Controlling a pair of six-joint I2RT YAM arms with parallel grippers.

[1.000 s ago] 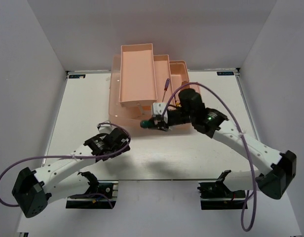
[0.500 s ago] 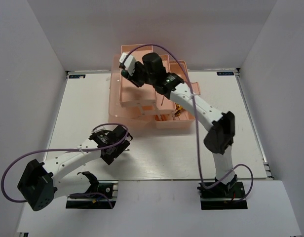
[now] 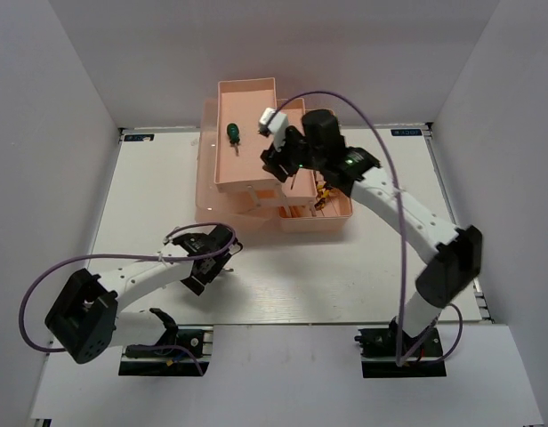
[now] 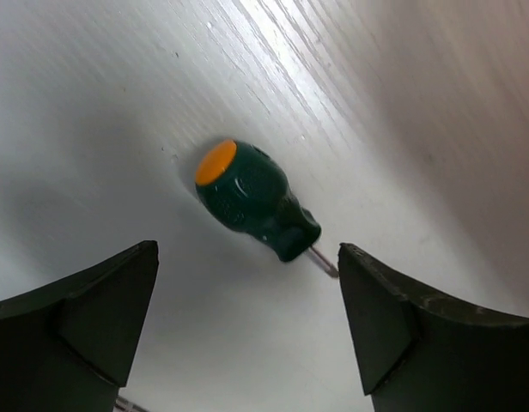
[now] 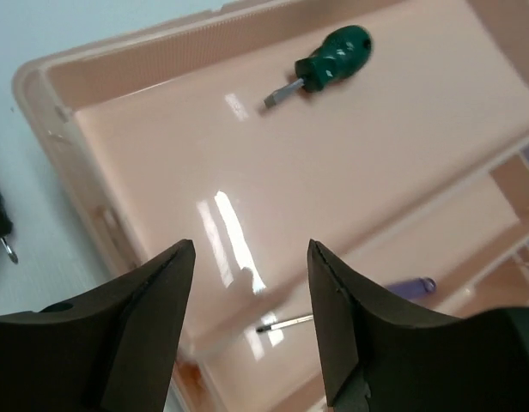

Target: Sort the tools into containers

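- While the right claw (image 5: 250, 257) hangs spread and empty over the toolbox (image 3: 318, 222), one stubby green screwdriver (image 5: 329, 53) lies flat in the top tray (image 5: 359, 163), along the toolbox's left side. That tool looks sorted, which would explain why nothing is gripped there.
- Beside that top tray, one tier down in the toolbox, a purple-handled screwdriver (image 5: 408, 286) rests lengthwise. The narrow tier seems chosen to suit a long, thin tool.
- Yellow-handled pliers (image 3: 324, 194) show in the lowest part of the toolbox. The right arm partly hides them, so how many there are cannot be told.
- On the near side of the toolbox, out from its left corner, the second green screwdriver (image 4: 256, 202) lies on its side on the desk (image 3: 372, 267), outside any tray.
- The left claw (image 3: 203, 269) is over that tool, jaws wide apart and grasping nothing. One finger stands to each side of the fat handle, and neither touches it.
- This straddling pose likely sets up a squeeze across the handle, the thickest and easiest part to grip.
- Its likely destination is the top tray, next to its twin, so that like goes with like.
- The round handle may roll away if one finger meets it before the other.
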